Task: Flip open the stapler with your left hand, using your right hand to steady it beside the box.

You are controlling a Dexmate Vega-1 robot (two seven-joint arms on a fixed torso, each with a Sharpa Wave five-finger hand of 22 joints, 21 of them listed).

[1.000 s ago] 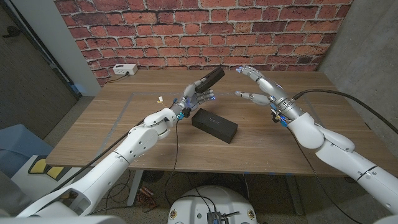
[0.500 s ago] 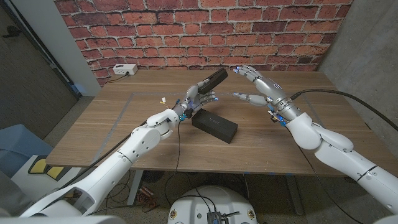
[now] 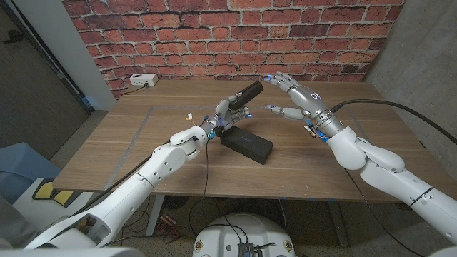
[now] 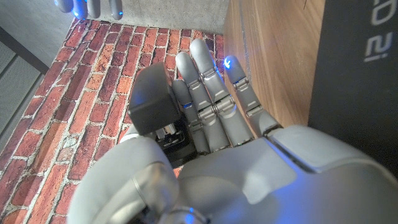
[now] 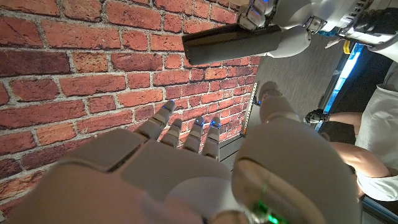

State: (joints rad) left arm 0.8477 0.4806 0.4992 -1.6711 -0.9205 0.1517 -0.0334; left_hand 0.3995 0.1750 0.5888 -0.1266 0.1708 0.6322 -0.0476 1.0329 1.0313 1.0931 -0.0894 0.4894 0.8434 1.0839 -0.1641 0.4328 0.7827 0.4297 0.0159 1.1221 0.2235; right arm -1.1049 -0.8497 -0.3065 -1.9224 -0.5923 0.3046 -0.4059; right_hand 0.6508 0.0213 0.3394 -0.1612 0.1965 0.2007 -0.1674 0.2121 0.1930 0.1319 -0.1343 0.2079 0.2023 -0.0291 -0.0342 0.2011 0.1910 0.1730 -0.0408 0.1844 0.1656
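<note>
A black stapler (image 3: 247,91) is held up off the wooden surface (image 3: 143,143), tilted with its far end raised toward the brick wall. It is gripped at its lower end by the left hand (image 3: 227,112); in the left wrist view its blunt black end (image 4: 151,99) is seen beside the fingers. A long black box (image 3: 246,143) is lying flat on the surface just below it, set at an angle.

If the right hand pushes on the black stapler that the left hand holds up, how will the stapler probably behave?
The black stapler looks rigid, so it should not bend. It is held in the air by the left hand, above the black rectangular box, with no table support, so a push may pivot or slip it. The right hand is open near its raised end.
</note>
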